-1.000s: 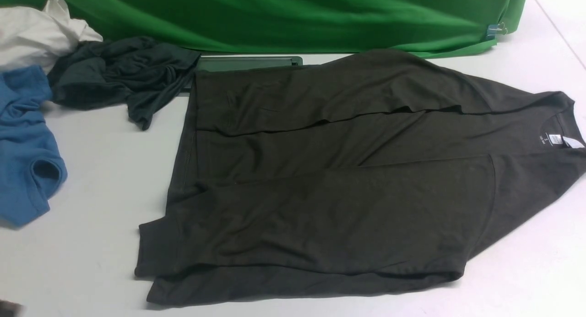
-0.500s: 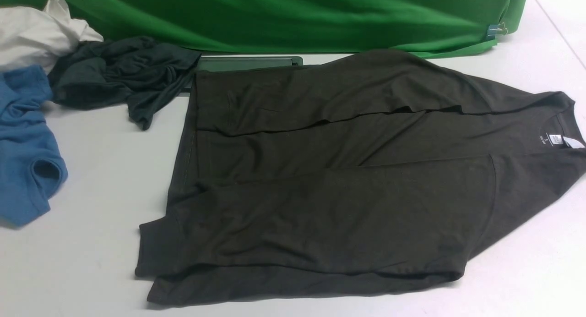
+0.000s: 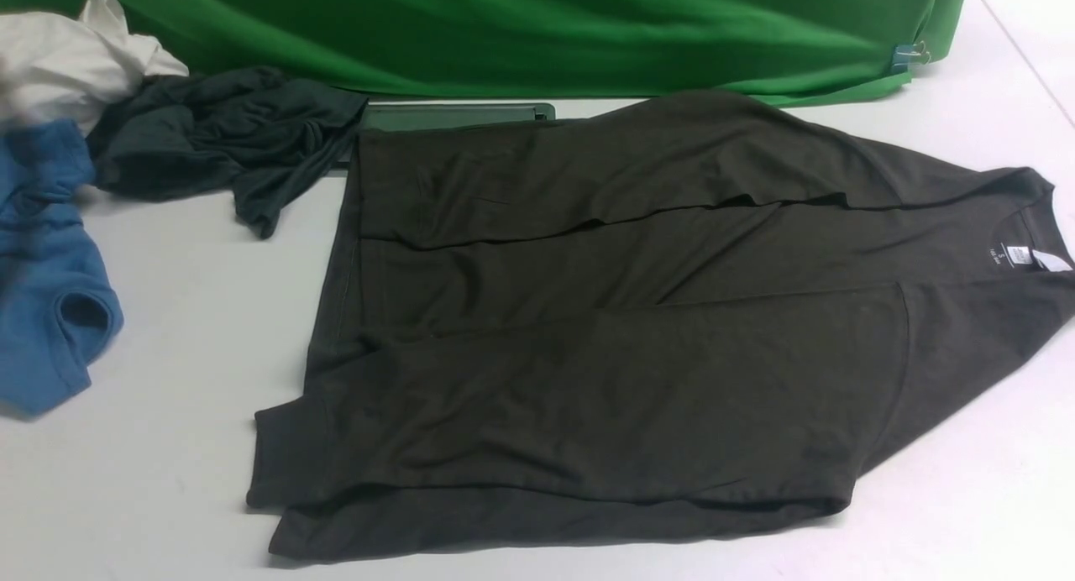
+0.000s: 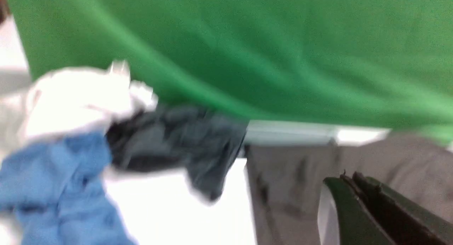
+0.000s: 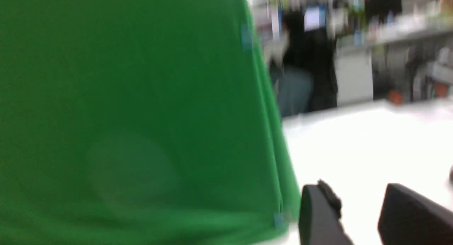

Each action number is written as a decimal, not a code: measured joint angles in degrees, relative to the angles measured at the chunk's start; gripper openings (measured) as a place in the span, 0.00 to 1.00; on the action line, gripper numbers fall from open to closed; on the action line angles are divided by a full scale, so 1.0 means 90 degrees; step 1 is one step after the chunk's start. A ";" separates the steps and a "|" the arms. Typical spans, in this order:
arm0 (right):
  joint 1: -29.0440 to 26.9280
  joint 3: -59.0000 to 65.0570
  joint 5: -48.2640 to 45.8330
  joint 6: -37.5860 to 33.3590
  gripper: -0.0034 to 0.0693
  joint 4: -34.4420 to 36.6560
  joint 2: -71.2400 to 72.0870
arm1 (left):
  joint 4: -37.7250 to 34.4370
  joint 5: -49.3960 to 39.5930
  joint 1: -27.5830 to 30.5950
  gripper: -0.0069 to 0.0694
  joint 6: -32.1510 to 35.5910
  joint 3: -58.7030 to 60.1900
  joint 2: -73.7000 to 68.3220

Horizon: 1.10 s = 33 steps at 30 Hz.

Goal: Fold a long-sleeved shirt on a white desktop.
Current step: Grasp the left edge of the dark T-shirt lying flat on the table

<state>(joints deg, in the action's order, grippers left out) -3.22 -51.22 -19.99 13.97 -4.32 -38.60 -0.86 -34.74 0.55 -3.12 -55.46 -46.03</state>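
The long-sleeved shirt (image 3: 605,337) lies flat on the white desktop (image 3: 168,312), very dark brown, both sleeves folded in over the body. Its collar and small white neck label (image 3: 1018,255) point to the right, its hem to the left. Neither gripper shows in the front view. In the blurred left wrist view my left gripper (image 4: 350,176) is shut with nothing between its fingers, above the shirt (image 4: 290,188) near its hem. In the right wrist view my right gripper (image 5: 355,192) stands open, with only bare desktop (image 5: 354,142) seen between its fingers.
A dark teal-grey garment (image 3: 218,136), a bright blue shirt (image 3: 42,270) and a white cloth (image 3: 67,60) lie bunched at the far left. The green backdrop (image 3: 537,27) hangs along the back. The dark hatch (image 3: 458,115) peeks out behind the shirt.
A dark piece of the left arm at the bottom left corner of the front view has gone out of sight. The shirt has not moved.
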 joint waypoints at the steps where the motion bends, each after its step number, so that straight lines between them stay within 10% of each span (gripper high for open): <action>1: 0.0198 0.0086 -0.0073 -0.0032 0.38 0.0000 -0.0165 | 0.0014 -0.0115 0.0000 0.11 0.0000 0.0174 -0.0168; 13: 0.2307 0.0490 -0.1520 -0.0145 0.38 -0.0005 -0.1133 | -0.0816 -0.1538 0.0000 0.19 -0.0675 0.1038 -0.2405; 26: 0.3415 0.0490 -0.1972 -0.0326 0.38 -0.0005 -0.1702 | -0.1465 0.0231 0.0000 0.73 0.0548 0.1051 -0.4878; 33: 0.3415 0.0490 -0.2226 -0.0339 0.38 -0.0005 -0.1702 | -0.1788 0.0507 0.0006 0.61 0.1116 0.1028 -0.5488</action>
<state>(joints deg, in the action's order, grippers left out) 27.52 -46.81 -40.03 10.92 -4.37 -53.91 -16.95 -30.18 0.60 6.92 -46.20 -95.42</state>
